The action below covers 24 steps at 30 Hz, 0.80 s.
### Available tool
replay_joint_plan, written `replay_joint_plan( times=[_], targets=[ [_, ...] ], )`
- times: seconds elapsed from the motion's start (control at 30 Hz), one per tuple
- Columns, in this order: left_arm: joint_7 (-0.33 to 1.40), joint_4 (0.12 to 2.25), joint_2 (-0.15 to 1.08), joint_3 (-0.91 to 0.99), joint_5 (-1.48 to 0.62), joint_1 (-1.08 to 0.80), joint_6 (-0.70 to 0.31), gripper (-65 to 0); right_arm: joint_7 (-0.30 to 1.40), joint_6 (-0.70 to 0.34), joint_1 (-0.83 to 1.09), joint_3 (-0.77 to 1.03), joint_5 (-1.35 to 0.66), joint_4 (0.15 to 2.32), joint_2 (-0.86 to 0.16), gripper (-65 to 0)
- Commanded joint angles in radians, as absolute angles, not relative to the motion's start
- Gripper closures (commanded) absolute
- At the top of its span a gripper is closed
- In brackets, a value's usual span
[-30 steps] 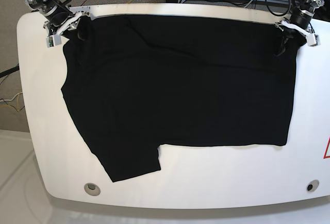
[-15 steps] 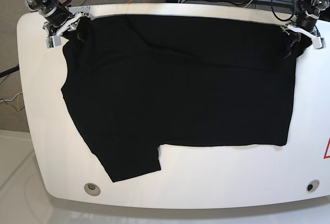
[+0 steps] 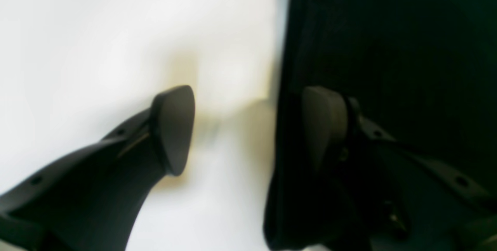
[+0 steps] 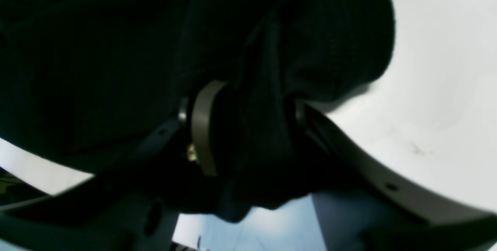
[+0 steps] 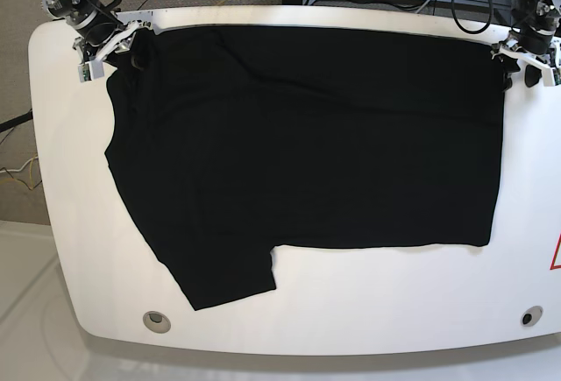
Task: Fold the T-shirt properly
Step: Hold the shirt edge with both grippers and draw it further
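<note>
T-shirt (image 5: pixel 307 149) lies flat on the white table (image 5: pixel 351 306), covering most of it, long axis running 9 to 3 in the base view, one sleeve sticking out toward 7. It looks already doubled once along that axis, so I'd judge the fold as partly done.

Right gripper (image 4: pixel 248 127) sits at the shirt's 10 o'clock corner. Its wrist view shows bunched black cloth pinched between the two fingers, so it's clamped on the T-shirt.

Left gripper (image 3: pixel 248 127) is at the 2 o'clock corner, jaws apart. In its wrist view one finger (image 3: pixel 172 127) is over bare table and the other is over the cloth, with the hem edge running between them; nothing is held. I can't tell whether the pad over the cloth touches it.

Key relation: from the left gripper the shirt lies toward 8, and the cloth edge is just inside the open jaw gap. The right arm is the one with cloth in hand.

Versus a second ago: the left gripper was hovering at that 2 o'clock corner over the cloth; it has since backed outward toward 2, off the hem. The corner now lies flat. The right gripper and the rest of the shirt haven't shifted.
</note>
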<state>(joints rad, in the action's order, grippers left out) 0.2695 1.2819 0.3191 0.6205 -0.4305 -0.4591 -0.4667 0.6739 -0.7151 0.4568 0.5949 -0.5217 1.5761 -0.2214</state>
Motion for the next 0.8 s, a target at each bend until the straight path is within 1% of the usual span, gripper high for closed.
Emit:
replay_joint_plan(
  times=[0.0,0.17,0.5,0.77],
  targets=[
    [0.483,1.280,0.288,0.627,-0.323,-0.503,-0.420,-42.0,0.730,-0.694,0.466,0.596,-0.464,1.578,-0.229,-23.8],
    [0.483,1.356,0.285,0.641,-0.323,-0.507,-0.421,-42.0,0.730,-0.694,0.455,0.596,-0.466,1.595,-0.229,-23.8],
    [0.509,1.475,0.285,0.633,-0.323,-0.498,-0.421,-42.0,0.730,-0.694,0.435,0.596,-0.466,1.719,-0.229,-23.8],
    [0.561,1.508,0.285,0.633,-0.323,-0.415,-0.421,-42.0,0.730,-0.691,0.427,0.596,-0.466,1.801,-0.229,-23.8]
  ],
)
